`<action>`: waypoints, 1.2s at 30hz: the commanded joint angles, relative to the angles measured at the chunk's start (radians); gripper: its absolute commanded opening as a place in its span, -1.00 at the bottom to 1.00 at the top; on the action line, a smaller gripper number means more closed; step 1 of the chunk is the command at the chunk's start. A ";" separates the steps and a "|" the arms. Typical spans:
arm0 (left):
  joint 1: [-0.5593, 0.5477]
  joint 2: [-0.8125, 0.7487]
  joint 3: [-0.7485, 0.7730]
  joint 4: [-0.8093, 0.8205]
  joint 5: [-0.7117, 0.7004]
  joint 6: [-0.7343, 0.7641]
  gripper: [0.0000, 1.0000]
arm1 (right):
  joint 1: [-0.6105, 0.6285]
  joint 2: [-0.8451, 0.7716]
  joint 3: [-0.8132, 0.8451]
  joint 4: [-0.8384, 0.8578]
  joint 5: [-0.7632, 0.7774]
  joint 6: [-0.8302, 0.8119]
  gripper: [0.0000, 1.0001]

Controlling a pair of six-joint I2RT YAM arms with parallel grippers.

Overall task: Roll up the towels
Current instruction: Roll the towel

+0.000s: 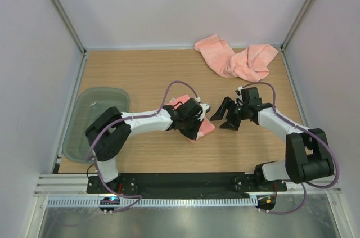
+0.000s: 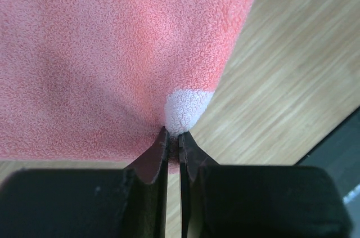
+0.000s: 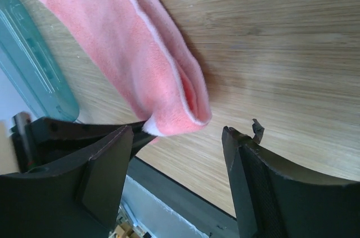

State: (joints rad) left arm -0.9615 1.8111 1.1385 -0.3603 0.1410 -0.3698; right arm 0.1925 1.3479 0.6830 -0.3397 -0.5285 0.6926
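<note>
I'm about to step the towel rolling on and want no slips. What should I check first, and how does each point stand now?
1. Grip: the left hand is shut on a corner of the towel: ok.
2. Free hand ready: the right hand is open: ok.
3. Towel end between the right hand's fingers: cannot tell; it lies close to the tips.
4. Towel spread flat for rolling: not ok; it lies folded over.
5. Spare pile apart from both arms: ok, it sits at the far edge.
</note>
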 commanded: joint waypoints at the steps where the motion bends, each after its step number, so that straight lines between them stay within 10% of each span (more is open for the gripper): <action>1: 0.010 -0.073 0.007 -0.014 0.072 -0.027 -0.94 | -0.004 0.048 0.013 0.038 -0.027 0.019 0.44; 16: 0.032 -0.104 -0.020 0.041 0.144 -0.064 -0.94 | 0.016 0.151 -0.007 0.120 -0.059 0.056 0.35; 27: 0.044 -0.125 -0.046 0.089 0.190 -0.107 -0.94 | 0.018 0.172 0.007 0.104 -0.048 0.039 -0.98; 32: 0.044 -0.125 -0.036 0.095 0.244 -0.182 -0.94 | 0.019 0.149 0.052 0.024 0.002 0.009 -0.85; 34: 0.047 -0.122 -0.025 0.092 0.285 -0.225 -0.94 | 0.016 0.132 0.087 -0.045 0.059 -0.027 0.00; 36: 0.047 -0.118 -0.016 0.092 0.313 -0.251 -0.94 | -0.002 0.111 0.108 -0.087 0.103 -0.045 0.32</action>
State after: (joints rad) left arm -0.9195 1.7317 1.0966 -0.3046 0.3634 -0.5495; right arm 0.2054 1.5162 0.7216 -0.3447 -0.5068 0.6994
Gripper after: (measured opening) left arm 0.071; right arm 0.593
